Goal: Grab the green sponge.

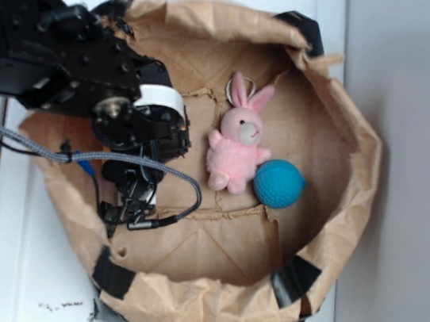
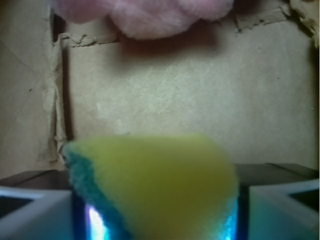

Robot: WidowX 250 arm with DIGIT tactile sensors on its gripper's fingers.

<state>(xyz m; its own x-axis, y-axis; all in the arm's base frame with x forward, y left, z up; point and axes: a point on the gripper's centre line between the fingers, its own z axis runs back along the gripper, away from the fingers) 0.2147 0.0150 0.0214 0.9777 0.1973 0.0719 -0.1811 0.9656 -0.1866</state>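
The green sponge (image 2: 160, 185), yellow foam with a dark-green scrub layer along its left edge, fills the gap between my fingers in the wrist view, blurred and very close. My gripper (image 2: 156, 212) is closing on it, with one finger at each side. In the exterior view my gripper (image 1: 133, 202) hangs over the left part of the brown paper floor, and the arm hides the sponge there.
A pink bunny (image 1: 235, 148) lies mid-bowl, and its fur shows at the top of the wrist view (image 2: 145, 15). A teal-blue ball (image 1: 279, 184) touches its right side. The crumpled paper wall (image 1: 361, 149) rings everything. Bare paper floor (image 2: 190, 90) lies ahead.
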